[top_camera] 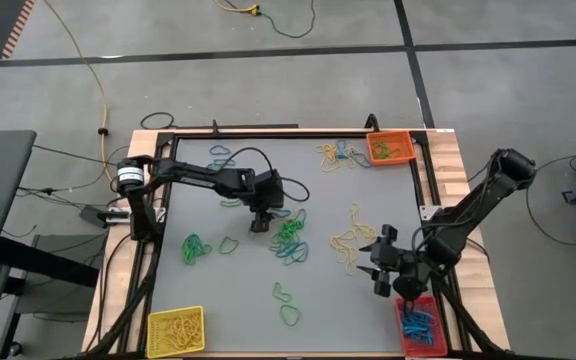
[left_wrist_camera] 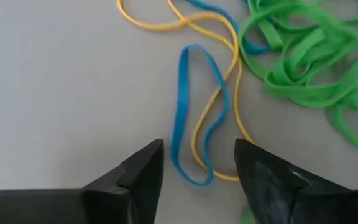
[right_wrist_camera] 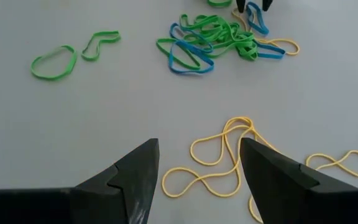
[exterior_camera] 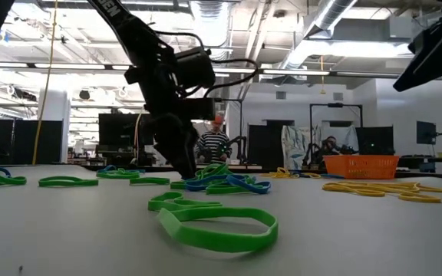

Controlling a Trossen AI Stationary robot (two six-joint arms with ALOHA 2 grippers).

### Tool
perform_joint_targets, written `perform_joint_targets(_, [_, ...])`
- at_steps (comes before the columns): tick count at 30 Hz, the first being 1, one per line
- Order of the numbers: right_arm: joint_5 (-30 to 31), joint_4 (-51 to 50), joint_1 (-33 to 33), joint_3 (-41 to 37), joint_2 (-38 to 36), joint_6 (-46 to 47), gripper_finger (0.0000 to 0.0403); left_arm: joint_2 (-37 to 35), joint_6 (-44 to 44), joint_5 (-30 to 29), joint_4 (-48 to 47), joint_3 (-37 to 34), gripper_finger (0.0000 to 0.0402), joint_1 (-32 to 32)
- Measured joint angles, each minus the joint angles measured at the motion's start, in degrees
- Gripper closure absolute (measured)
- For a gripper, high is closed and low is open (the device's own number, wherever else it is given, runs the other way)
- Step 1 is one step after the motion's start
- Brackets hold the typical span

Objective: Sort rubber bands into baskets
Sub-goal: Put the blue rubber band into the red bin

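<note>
1. Green band [exterior_camera: 213,224] lies nearest the low camera, a loop flat on the grey table [top_camera: 228,290], with a second green loop just behind it.
2. Yellow basket [top_camera: 175,330] sits at the table's near left corner with yellow bands inside.
3. Red basket [top_camera: 418,326] sits at the near right corner and holds blue bands.
4. Right gripper [top_camera: 381,268] hovers just beside the red basket, on its inner side, over bare table. Its fingers [right_wrist_camera: 135,174] are spread apart and grasp nothing.
5. Yellow bands [right_wrist_camera: 219,165] lie in a loose string just ahead of the right gripper.
6. Two green loops [right_wrist_camera: 73,55] lie apart on the table, off to one side of the central pile.
7. Central pile [top_camera: 290,240] of green and blue bands lies tangled mid-table.
8. Left gripper [top_camera: 260,222] points down at the pile's left edge, its tips close to the table. Its fingers [left_wrist_camera: 138,171] stand apart on either side of the end of a blue band [left_wrist_camera: 188,112], with a yellow loop [left_wrist_camera: 213,134] crossing the band. Nothing is clamped yet.
9. Green cluster [top_camera: 195,247] lies left of the pile.
10. Orange basket [top_camera: 390,147] sits at the far right corner, with a yellow and blue heap [top_camera: 336,155] just left of it.
11. Beyond the table, a person [exterior_camera: 214,142] in a striped top stands in the room.
</note>
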Motion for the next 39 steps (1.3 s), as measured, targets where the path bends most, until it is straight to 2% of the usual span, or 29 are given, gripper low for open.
perform_joint_targets(6, [0.0,0.7,-0.7,0.0,0.0,-0.1,0.0148,2.3,1.1,0.5,0.6,0.3,0.0283,0.0])
perform_joint_targets(14, [-0.1,0.8,-0.7,0.0,0.0,-0.1,0.0148,1.2,1.0,0.2,1.4,0.2,0.0392,0.0])
perform_joint_targets(23, [0.2,-1.1,-0.7,0.0,-0.8,-1.5,0.0148,-0.1,0.7,0.1,-3.4,3.1,0.04,-0.1])
perform_joint_targets(28, [3.6,-2.3,-0.9,0.0,-2.4,-1.8,0.0148,-0.2,0.6,0.1,-4.1,5.0,0.04,-0.9])
perform_joint_targets(39, [4.4,2.1,-5.0,0.0,-1.9,-10.5,0.0148,-0.4,2.5,1.9,-2.9,10.9,0.04,-6.7])
